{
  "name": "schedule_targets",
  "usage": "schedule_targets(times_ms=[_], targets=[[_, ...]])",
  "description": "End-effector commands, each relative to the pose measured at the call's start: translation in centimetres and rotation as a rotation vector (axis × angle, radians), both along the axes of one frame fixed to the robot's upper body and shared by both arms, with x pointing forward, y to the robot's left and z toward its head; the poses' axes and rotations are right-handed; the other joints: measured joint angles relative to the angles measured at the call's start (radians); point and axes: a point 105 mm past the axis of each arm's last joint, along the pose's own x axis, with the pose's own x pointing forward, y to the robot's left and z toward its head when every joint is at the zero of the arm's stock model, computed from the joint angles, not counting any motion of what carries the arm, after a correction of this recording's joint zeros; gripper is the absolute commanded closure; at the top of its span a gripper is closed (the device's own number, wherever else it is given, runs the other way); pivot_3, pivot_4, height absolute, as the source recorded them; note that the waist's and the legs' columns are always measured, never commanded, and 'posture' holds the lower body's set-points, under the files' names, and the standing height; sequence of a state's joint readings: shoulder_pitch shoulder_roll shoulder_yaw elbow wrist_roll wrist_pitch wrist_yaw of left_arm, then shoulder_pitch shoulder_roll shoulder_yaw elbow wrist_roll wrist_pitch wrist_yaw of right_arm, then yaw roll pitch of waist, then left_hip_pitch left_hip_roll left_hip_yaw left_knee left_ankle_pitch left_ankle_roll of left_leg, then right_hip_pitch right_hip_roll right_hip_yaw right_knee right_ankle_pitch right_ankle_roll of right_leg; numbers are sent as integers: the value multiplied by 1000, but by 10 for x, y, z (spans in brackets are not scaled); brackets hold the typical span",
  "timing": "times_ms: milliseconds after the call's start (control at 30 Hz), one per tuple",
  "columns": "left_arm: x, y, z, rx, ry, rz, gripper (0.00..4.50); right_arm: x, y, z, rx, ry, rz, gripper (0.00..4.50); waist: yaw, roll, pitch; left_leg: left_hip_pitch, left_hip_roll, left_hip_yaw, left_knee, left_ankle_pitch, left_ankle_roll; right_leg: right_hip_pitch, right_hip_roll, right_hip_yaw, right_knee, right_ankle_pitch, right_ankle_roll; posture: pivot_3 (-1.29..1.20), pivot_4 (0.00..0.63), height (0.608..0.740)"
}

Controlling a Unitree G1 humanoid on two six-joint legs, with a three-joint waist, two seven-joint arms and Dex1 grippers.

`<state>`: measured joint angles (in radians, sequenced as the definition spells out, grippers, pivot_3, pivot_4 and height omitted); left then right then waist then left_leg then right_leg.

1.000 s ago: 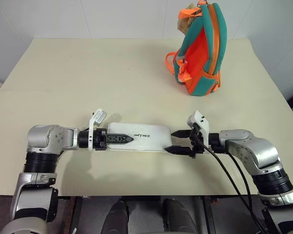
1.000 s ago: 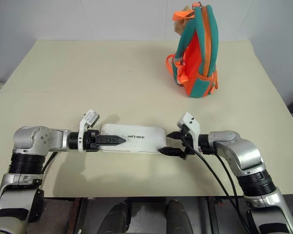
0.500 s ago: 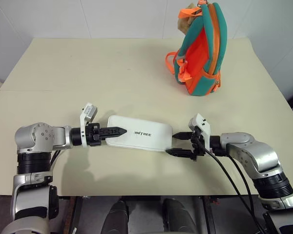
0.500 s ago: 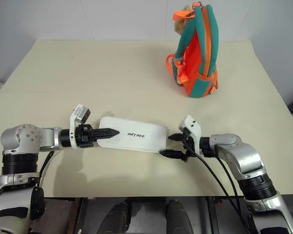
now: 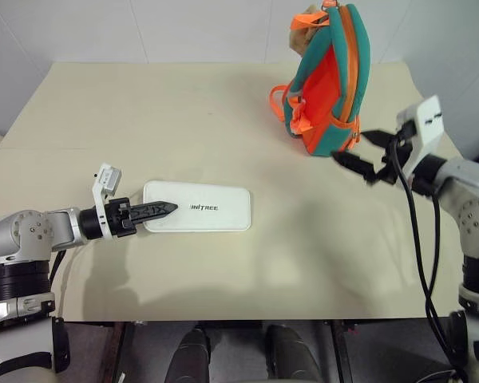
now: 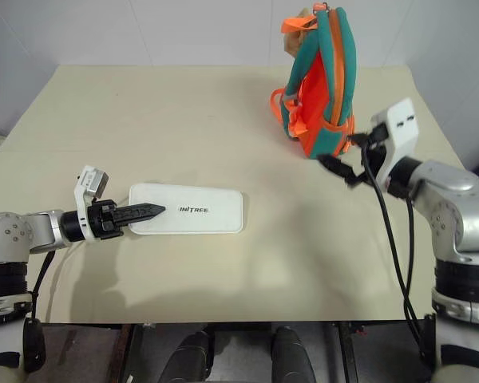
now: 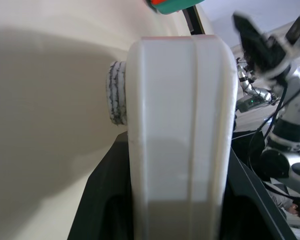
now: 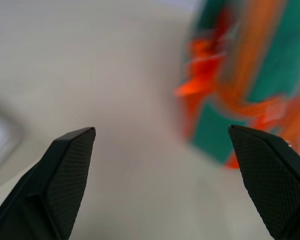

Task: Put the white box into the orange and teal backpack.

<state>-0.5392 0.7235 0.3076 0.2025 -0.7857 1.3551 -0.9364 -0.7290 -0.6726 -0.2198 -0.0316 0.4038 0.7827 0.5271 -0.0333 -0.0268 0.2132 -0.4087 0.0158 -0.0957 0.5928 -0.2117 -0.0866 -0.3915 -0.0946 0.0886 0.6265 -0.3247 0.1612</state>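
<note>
The white box (image 5: 197, 217) is held just above the cream table (image 5: 144, 120), near the front edge and toward the table's left side, with dark lettering on its top. The left gripper (image 5: 156, 211) is clamped on the box's left end; in the left wrist view the box's rounded end (image 7: 177, 125) sits between the black fingers (image 7: 102, 200).

The orange and teal backpack (image 5: 333, 84) stands upright near the back right corner, with orange webbing loops (image 5: 297, 116) hanging at its left side and a tan plush bit (image 5: 307, 32) at its top. It is well apart from the box, and bare tabletop lies between them.

The right gripper (image 5: 361, 153) hangs above the table just beside the backpack's lower right side, its two fingers spread wide and holding nothing. The right wrist view looks between those fingers (image 8: 70, 170) at the backpack's orange and teal panels. Black cables (image 5: 419, 239) trail down from the right wrist.

The table is plain and matte. White walls (image 5: 184, 28) rise behind its back edge, and dark floor shows below the front edge.
</note>
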Motion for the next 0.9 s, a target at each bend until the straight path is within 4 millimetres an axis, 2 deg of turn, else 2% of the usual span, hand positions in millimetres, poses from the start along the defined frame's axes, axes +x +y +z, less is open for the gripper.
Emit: schedule_targets(times_ms=[33,100,267,500,667,800,900], targets=[[-1,-3,2,22,-36,5,3138,11,-1,22,53,-80,-90,0,2,0,0,0,0,0,0,0,0,0,0,0,0,0,0,0,150,740],[-2,-5,0,21,-38,3,3138,22,10,20,55,-80,-102,0,2,0,0,0,0,0,-1,0,-1,-1,0,0,0,0,0,0,150,740],[-2,-5,0,9,-53,25,3138,43,19,13,75,-71,-153,0,4,0,0,-1,0,0,-2,0,-1,-1,0,0,0,0,0,0,150,740],[-4,-8,-3,-11,-55,46,3138,72,5,0,-38,-139,-359,0,-2,0,0,0,0,0,-2,1,-1,-1,0,0,1,0,0,0,150,740],[-6,-9,-4,-24,-62,63,3138,82,10,-6,-64,-166,-374,0,-9,0,0,0,0,0,-2,1,-1,0,0,0,1,0,0,0,150,740],[-9,-8,-5,-26,-67,73,3138,83,17,3,-16,-192,-345,0,-23,0,0,0,0,0,-2,2,-1,0,0,0,2,0,1,0,150,740],[-10,-7,-5,-26,-74,84,3138,73,21,16,-2,-224,-293,0,-26,0,0,0,0,0,-2,2,-1,-1,0,0,2,0,1,0,150,740]])
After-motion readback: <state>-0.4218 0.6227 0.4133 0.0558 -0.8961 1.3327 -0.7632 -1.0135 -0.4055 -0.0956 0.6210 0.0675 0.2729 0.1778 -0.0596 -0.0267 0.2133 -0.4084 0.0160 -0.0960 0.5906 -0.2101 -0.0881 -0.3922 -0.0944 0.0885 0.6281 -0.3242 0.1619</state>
